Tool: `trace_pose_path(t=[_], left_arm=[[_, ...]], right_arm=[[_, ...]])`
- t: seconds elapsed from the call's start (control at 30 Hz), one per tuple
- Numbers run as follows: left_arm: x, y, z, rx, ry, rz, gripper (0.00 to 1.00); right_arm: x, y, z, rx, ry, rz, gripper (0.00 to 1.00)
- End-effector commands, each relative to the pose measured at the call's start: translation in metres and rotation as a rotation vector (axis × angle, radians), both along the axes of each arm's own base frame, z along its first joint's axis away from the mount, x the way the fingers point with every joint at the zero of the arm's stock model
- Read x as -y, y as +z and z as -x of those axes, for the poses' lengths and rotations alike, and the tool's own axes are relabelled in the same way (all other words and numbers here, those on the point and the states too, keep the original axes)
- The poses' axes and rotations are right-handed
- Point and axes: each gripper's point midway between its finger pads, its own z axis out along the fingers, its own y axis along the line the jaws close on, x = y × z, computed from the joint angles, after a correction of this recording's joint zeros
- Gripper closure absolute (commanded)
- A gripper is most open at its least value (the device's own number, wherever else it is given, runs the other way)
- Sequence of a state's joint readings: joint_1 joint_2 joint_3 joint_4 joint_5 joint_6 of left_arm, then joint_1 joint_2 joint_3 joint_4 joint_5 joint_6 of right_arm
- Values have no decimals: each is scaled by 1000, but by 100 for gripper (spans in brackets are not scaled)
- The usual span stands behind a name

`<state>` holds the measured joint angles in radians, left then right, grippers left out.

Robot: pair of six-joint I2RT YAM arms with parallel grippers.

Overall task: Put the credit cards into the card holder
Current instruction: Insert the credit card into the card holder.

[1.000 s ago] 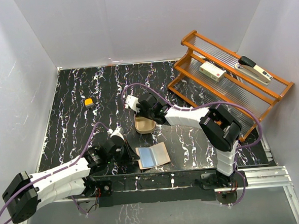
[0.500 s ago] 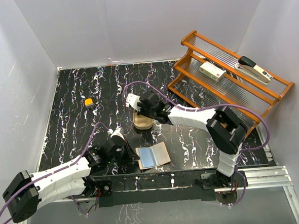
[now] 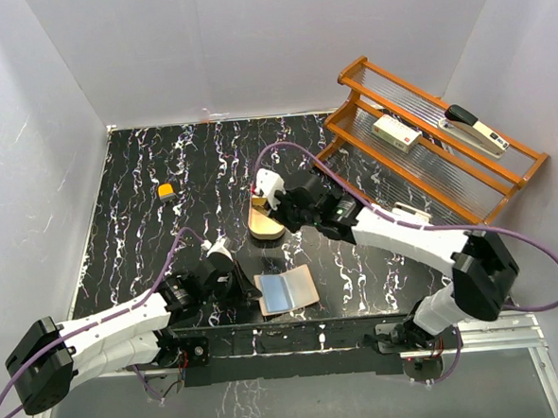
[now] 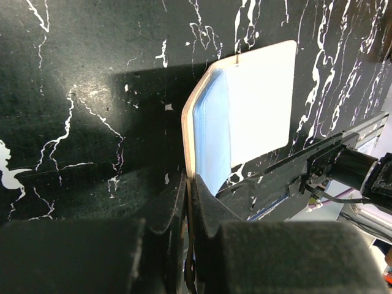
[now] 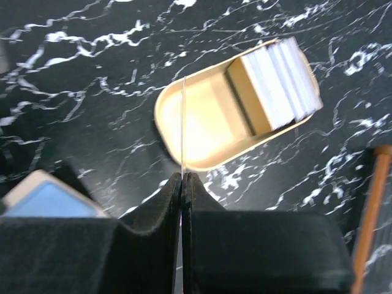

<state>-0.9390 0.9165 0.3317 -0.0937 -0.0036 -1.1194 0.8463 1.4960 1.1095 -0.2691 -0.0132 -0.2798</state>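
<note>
Credit card pinched edge-on in right gripper, left gripper clamping card holder

The black table holds a gold tray, an open card holder, a small yellow thing and a wooden rack.

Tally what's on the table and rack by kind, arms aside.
card holder: 1
gold tray: 1
wooden rack: 1
white box: 1
stapler: 1
other white item: 1
yellow object: 1
credit cards: count unreadable, left out
Total without cards: 7
</note>
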Motion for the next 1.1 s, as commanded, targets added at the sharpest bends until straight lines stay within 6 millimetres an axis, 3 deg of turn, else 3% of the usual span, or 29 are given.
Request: trace_pose_path(t=[0.0,0.13,0.4,0.53,0.73,1.07], left_arm=[[8,12,-5,31,7,52,100],[8,10,-8,35,17,46,100],[5,3,-13,35,33,-4,98],[-2,-5,-16,27,53,-67,98],[-5,-12,-17,7,53,-124,97],[-16,-17,-14,-1,77,-154,80]], right_arm=[[-1,25,39,-172,-57,-220,100],[-4,29,75,-341,-64,-390,100],[21,-27,100,-615,-350,-427,100],[23,-40,116,-726,-394,-441,100],[35,-58,126,-797,-488,-440,100],[57,-99,128,-786,-607,-398,100]])
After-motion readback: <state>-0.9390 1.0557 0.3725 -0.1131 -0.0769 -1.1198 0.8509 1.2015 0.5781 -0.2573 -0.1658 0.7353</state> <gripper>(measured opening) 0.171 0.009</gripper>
